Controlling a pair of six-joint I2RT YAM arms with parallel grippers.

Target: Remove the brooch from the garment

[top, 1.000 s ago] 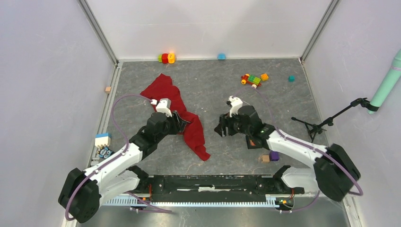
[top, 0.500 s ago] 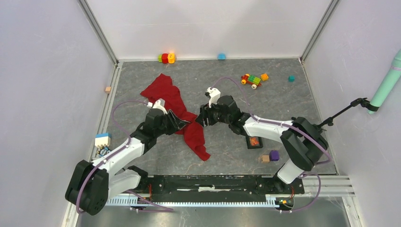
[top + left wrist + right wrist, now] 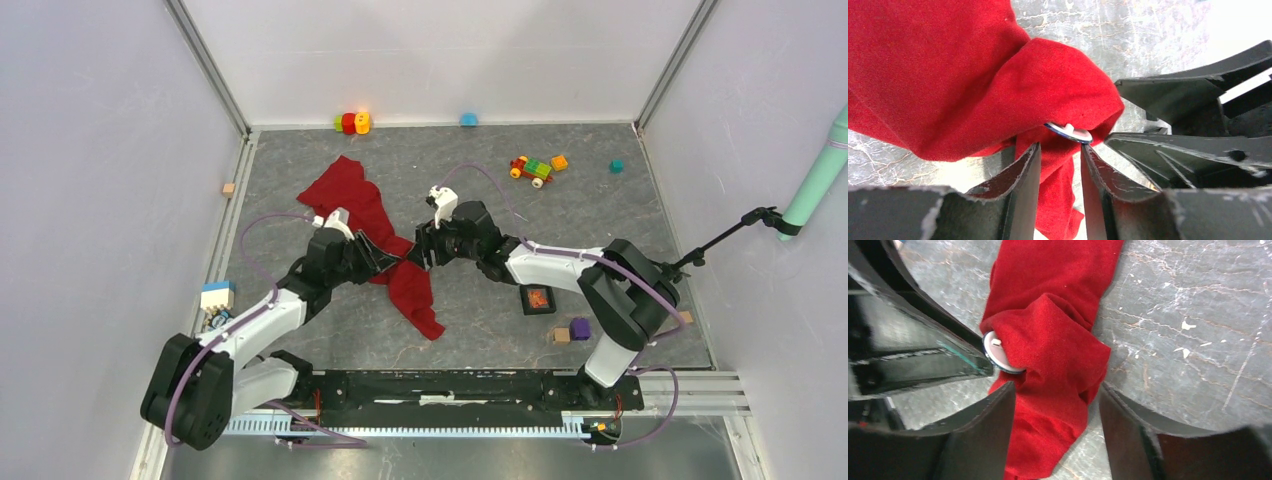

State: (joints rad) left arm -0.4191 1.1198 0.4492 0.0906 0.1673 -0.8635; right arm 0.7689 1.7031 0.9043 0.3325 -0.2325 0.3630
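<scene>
The deep-red garment [image 3: 350,195] lies crumpled left of centre on the grey floor. A round white brooch with a blue rim [image 3: 1070,132] is pinned to a raised fold of it and faces sideways in the right wrist view [image 3: 998,352]. My left gripper [image 3: 388,258] comes in from the left, and its jaws [image 3: 1060,150] are partly open around a fold of the garment [image 3: 948,75] just below the brooch. My right gripper [image 3: 422,252] faces it from the right. It stands open [image 3: 1055,390], its jaws straddling the bunched garment [image 3: 1058,340] beside the brooch.
A toy car [image 3: 530,168], a teal cube [image 3: 616,166], red and yellow toys [image 3: 350,122] and a blue block [image 3: 468,119] lie at the back. A dark tile [image 3: 537,298], a purple cube [image 3: 579,328], a white-blue block [image 3: 217,295] and a stand [image 3: 690,260] are nearer.
The right arm has swung left from mid-table to the garment, its jaws narrowing. The left jaws have closed in on the fabric fold.
</scene>
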